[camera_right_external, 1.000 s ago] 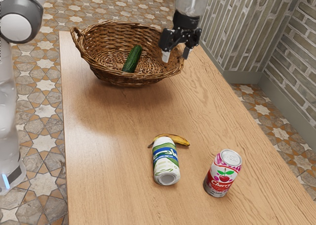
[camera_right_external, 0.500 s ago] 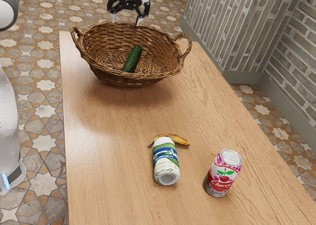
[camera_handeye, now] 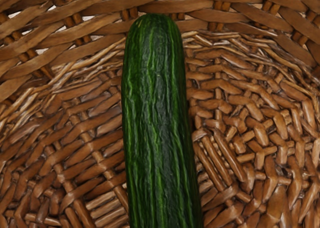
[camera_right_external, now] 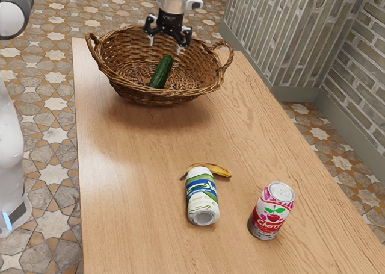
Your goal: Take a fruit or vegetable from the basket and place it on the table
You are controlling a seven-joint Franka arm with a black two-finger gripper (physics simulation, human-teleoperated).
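My gripper (camera_right_external: 166, 47) hangs over the wicker basket (camera_right_external: 207, 75), above its far part in the exterior view, with its two fingers spread wide and nothing between them. A green cucumber (camera_right_external: 160, 73) lies in the basket, leaning on its floor and near wall. In the wrist view the cucumber (camera_handeye: 157, 123) runs lengthwise below my hand, over the woven bottom of the basket (camera_handeye: 255, 118). The fingertips look higher than the cucumber and apart from it. The wooden table (camera_right_external: 138, 159) carries the basket at its far end.
A banana (camera_right_external: 218, 170) lies on the table, partly behind a toppled white, green and blue can (camera_right_external: 202, 196). A red and pink cherry can (camera_right_external: 271, 211) stands upright nearer the exterior view's right. A brick wall (camera_right_external: 301, 39) rises beyond the table's right edge in that view.
My hand first swung from the basket's right side to beyond its far rim in the exterior view, then came lower and slightly right, over the basket. The cucumber has not moved.
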